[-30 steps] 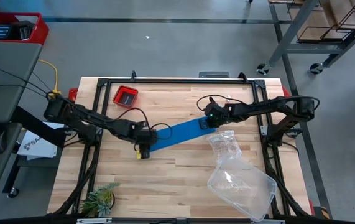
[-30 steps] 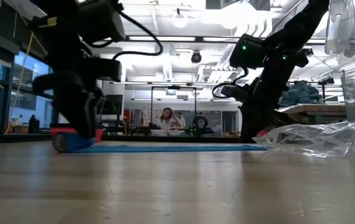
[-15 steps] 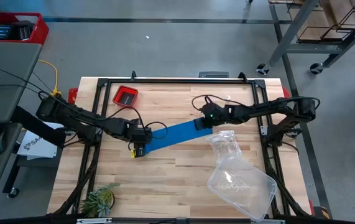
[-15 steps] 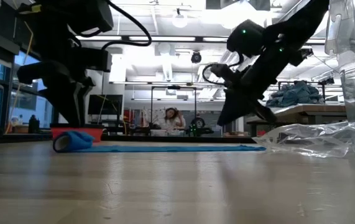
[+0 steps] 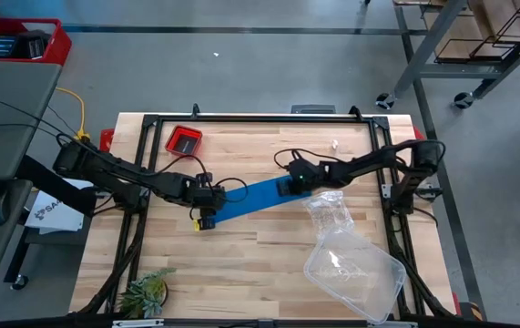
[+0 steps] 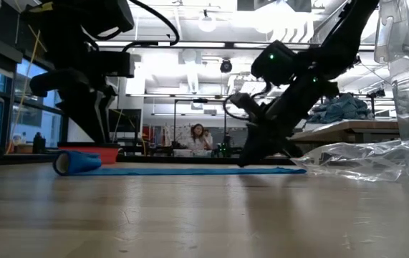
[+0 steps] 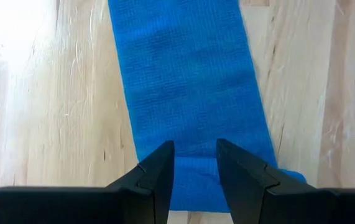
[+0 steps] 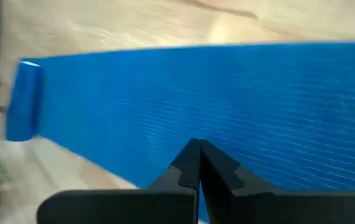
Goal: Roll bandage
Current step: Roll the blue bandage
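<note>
Bandage [image 5: 252, 198]: one blue strip lay flat mid-table, one end rolled up. Left gripper [image 7: 194, 163] hovered over that roll, fingers slightly parted and empty. Right gripper [image 8: 198, 163], fingers pressed together, sat over the strip's flat far end.

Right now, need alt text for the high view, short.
Seen from above, a blue bandage lies diagonally across a wooden table, its lower-left end rolled up under the left gripper. The right gripper is over the flat upper-right end. A small red tray sits near the back left, and a clear plastic bag lies front right.
</note>
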